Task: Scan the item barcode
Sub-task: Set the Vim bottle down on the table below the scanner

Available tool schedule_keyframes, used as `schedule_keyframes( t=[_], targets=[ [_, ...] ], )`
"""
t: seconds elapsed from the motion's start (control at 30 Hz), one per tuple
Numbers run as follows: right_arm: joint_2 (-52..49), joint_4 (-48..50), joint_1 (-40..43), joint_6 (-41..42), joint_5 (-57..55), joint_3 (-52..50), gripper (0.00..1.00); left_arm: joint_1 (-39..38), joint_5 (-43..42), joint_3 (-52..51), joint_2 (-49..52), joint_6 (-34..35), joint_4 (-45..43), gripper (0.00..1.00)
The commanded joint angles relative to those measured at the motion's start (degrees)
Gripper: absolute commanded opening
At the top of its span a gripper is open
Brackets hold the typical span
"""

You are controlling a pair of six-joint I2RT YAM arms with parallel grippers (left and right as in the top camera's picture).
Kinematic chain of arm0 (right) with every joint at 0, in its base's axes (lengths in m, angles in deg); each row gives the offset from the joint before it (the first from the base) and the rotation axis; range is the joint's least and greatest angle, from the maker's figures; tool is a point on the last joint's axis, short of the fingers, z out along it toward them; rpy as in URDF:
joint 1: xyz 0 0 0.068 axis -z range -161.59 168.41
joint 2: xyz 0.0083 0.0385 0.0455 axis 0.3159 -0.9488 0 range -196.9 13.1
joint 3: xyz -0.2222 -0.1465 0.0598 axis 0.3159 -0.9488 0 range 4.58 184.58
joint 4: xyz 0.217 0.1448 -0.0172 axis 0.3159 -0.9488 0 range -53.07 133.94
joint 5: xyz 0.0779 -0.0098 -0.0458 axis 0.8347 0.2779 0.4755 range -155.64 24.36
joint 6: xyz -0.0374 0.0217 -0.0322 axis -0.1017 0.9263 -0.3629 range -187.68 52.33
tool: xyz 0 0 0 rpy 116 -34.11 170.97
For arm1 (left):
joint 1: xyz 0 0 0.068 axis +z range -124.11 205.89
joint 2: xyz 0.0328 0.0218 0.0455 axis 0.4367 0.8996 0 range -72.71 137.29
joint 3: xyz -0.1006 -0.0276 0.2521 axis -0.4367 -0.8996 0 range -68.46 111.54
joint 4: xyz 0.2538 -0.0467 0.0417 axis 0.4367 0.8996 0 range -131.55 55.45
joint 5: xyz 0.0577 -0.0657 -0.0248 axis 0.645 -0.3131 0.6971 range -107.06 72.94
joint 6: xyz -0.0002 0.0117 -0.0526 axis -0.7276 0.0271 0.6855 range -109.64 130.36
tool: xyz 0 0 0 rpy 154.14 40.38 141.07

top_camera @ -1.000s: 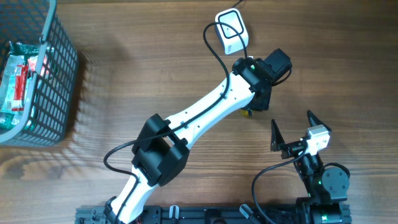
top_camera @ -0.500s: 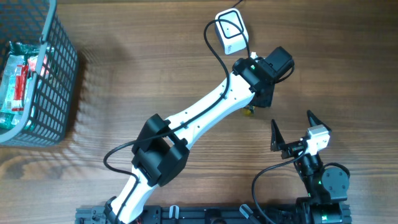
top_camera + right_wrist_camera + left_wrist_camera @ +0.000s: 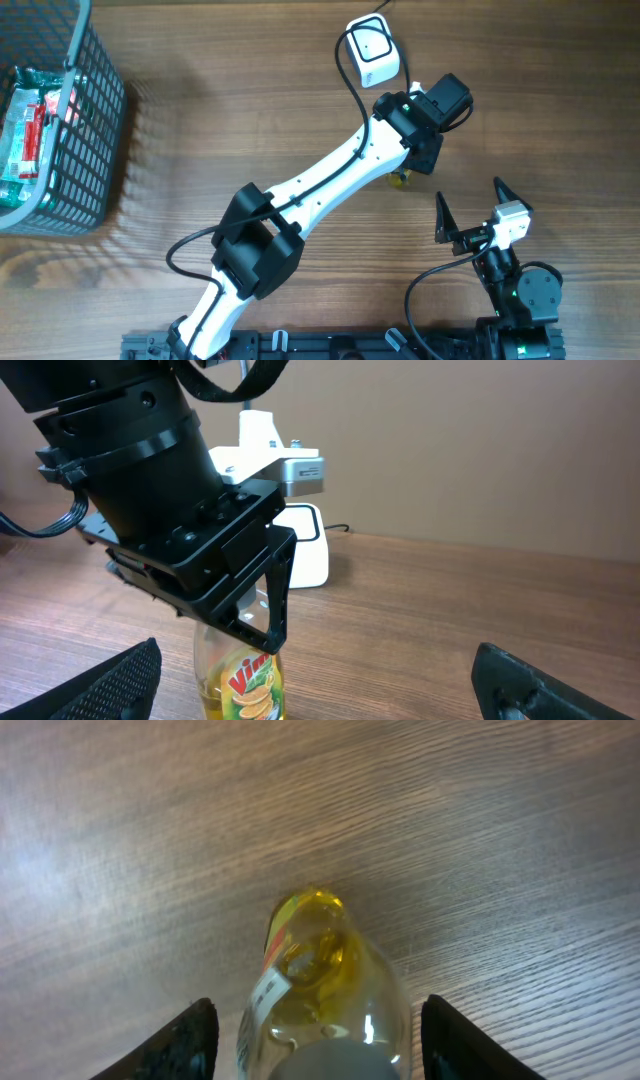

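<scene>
Wood-grain table surface fills every view, with a plain wall behind it in the right wrist view. At the centre of the work area, the bottle of yellow liquid stands upright on the table, directly under the left arm's wrist. Its front label faces the right wrist camera, and no barcode can be made out in any view. The left claw straddles the bottle with its jaws spread. A clear gap shows on each side, so the bottle rests on the table and is not gripped. The white scanner sits near the bottle, beyond it toward the far edge. The right claw waits near the front edge, jaws at full spread and holding nothing. A mesh basket with packaged goods stands well apart at the left. Progress assessment: the item is delivered to the scanner area, but no view confirms a completed scan. Presenting the barcode to the scanner window probably remains outstanding.
</scene>
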Motion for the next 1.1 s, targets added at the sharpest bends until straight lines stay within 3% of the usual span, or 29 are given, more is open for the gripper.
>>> schedule_keyframes(
  t=[0.0, 0.17, 0.3, 0.37, 0.5, 0.53, 0.6, 0.8, 0.97, 1.03, 1.07],
  targets=[
    [0.3, 0.2, -0.1, -0.7, 0.5, -0.1, 1.0, 0.2, 1.2, -0.3, -0.8, -8.5, -0.8, 0.5],
    [0.3, 0.2, -0.1, -0.7, 0.5, -0.1, 1.0, 0.2, -0.4, -0.3, -0.8, -6.7, -0.7, 0.35],
    [0.3, 0.2, -0.1, -0.7, 0.5, -0.1, 1.0, 0.2, -0.3, -0.3, -0.8, 3.4, 0.2, 0.23],
    [0.3, 0.2, -0.1, -0.7, 0.5, -0.1, 1.0, 0.2, -0.3, -0.3, -0.8, 9.5, 0.8, 0.24],
    [0.3, 0.2, -0.1, -0.7, 0.5, -0.1, 1.0, -0.1, -0.3, -0.3, -0.8, 13.7, 0.5, 0.33],
    [0.3, 0.2, -0.1, -0.7, 0.5, -0.1, 1.0, -0.1, -0.3, -0.3, -0.8, 13.7, 0.5, 0.38],
    [0.3, 0.2, -0.1, -0.7, 0.5, -0.1, 1.0, -0.1, -0.3, -0.3, -0.8, 13.7, 0.6, 0.63],
    [0.3, 0.2, -0.1, -0.7, 0.5, -0.1, 1.0, 1.9, 4.1, 1.4, -4.1, 9.1, 0.0, 0.83],
    [0.3, 0.2, -0.1, -0.7, 0.5, -0.1, 1.0, 8.0, 14.0, 7.1, -10.6, -0.9, 0.2, 0.88],
    [0.3, 0.2, -0.1, -0.7, 0.5, -0.1, 1.0, 12.4, 21.4, 8.1, -15.2, -1.6, -0.1, 0.89],
    [0.3, 0.2, -0.1, -0.7, 0.5, -0.1, 1.0, 14.4, 24.0, 8.1, -17.1, -1.9, -0.3, 0.94]
  ],
)
